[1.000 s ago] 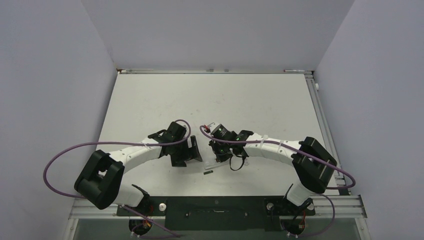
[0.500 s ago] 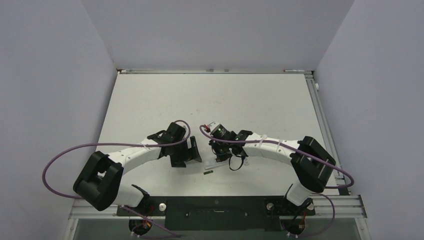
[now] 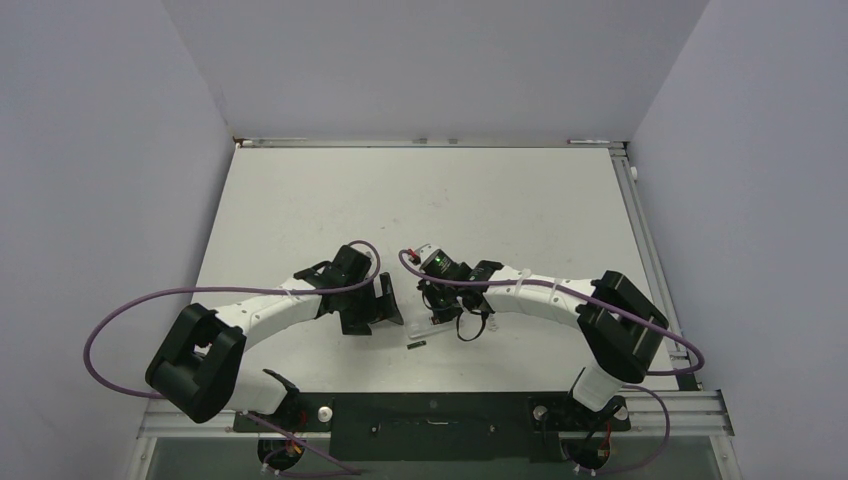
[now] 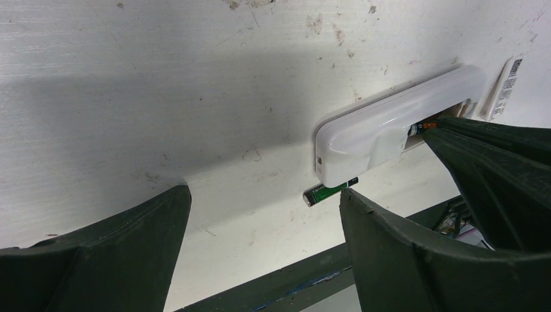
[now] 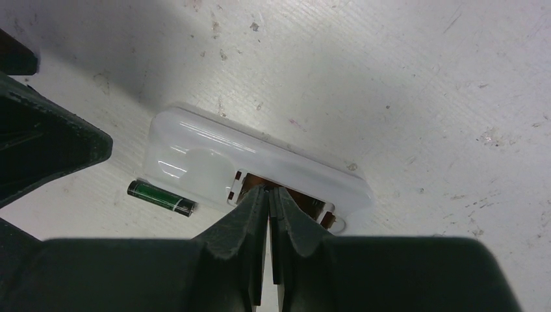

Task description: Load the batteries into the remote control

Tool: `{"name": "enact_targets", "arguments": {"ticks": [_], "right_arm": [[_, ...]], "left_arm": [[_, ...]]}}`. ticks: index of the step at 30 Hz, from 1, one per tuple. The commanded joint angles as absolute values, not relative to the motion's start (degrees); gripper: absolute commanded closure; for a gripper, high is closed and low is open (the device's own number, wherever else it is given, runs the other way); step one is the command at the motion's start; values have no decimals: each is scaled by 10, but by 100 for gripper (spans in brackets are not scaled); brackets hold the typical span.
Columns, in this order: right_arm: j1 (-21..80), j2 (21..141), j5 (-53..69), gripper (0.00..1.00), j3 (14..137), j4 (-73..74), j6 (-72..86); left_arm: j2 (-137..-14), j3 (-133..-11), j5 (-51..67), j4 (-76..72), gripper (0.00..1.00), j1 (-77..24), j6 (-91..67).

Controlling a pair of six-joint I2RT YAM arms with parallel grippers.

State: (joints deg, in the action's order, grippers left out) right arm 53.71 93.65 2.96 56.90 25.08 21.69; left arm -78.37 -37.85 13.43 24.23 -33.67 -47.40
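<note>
Right gripper (image 5: 268, 195): jaws closed together, nothing seen between them, tips at the open slot of the remote (image 5: 214, 153), centre of the right wrist view. Left gripper (image 4: 263, 195): wide, empty. One battery (image 5: 161, 197) lies loose just beside the remote, lower left. Judged light, rigid, smooth and prone to roll; grip across its middle.

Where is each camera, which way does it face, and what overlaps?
Top external: above and behind the bases, looking down on the white table; both arms show.
Left wrist: on the left arm, looking past the open left claw at the flat white plastic remote control.
Right wrist: low over that remote; shut right claw at its battery slot.
Both wrist views share the remote and a loose dark green-banded cylindrical battery.
</note>
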Motion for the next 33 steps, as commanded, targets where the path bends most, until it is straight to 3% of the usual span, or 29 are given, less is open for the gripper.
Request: {"name": "enact_targets", "arguments": {"ticks": [1,33], "right_arm": [[541,945,13,92,582,227,224],[546,919,2,92,545,237,232]], "left_arm": [[-768,-379,127,241,18,-338,-470],[-783,-385,128,233,18,-338,-469]]}}
